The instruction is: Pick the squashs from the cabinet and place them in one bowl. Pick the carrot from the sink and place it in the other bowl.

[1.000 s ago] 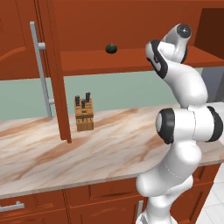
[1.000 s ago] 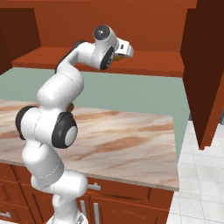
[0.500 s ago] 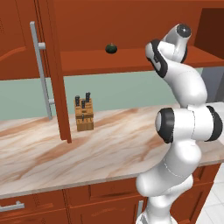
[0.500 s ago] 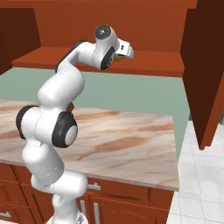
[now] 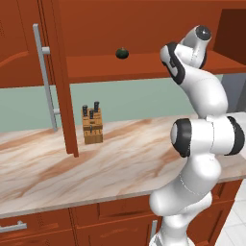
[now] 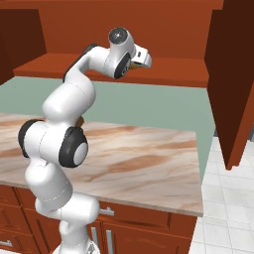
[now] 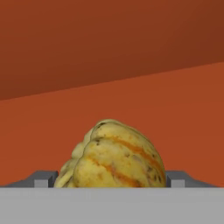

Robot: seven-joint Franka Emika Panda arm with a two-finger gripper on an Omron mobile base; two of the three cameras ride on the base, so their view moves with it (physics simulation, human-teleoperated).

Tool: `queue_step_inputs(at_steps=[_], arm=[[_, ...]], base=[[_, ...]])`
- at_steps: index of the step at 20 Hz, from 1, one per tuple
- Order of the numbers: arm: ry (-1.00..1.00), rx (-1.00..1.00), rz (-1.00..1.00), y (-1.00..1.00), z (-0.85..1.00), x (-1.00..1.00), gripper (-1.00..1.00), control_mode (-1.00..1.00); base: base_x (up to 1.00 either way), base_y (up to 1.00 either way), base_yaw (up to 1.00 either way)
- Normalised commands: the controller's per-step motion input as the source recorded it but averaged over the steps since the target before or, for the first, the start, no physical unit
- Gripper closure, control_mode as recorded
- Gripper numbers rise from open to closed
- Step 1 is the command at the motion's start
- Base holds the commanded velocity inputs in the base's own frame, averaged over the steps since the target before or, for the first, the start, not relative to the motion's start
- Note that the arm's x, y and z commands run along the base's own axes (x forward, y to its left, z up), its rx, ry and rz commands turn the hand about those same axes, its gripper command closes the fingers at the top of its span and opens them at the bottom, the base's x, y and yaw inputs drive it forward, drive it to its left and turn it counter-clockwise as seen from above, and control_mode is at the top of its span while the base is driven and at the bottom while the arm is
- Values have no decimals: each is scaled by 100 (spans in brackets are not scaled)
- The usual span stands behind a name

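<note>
A yellow squash (image 7: 114,155) with orange stripes sits on the red-brown shelf of the cabinet (image 7: 131,100), close up in the hand view. My gripper (image 7: 111,179) reaches into the cabinet around it, and each of the fingertips (image 7: 43,179) lies against one side of the fruit. From the right base view the hand (image 6: 143,57) is at shelf height on the open cabinet (image 6: 168,74). A second, dark green squash (image 5: 122,53) rests further left on the same shelf (image 5: 144,65).
A cabinet door (image 5: 57,77) with a long grey bar handle (image 5: 45,77) stands open at the left, another door (image 6: 233,79) at the right. A knife block (image 5: 92,126) stands on the marble counter (image 5: 120,163) below the shelf.
</note>
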Motion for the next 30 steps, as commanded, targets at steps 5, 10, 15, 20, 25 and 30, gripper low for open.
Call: queue_step_inputs(at_steps=[5,10,15,20,25,30], arm=[[-1,1,0,0,-13,-9,100,-100],[-13,1,0,4,-5,-41,100,-100],[-10,1,0,4,3,-46,100,-100],[1,-6,0,5,24,-45,100,-100],[1,-11,0,4,26,-51,100,-100],[2,-1,0,4,17,-55,100,-100]], base=[[0,0,0],[0,0,0],[0,0,0],[0,0,0],[0,0,0],[0,0,0]])
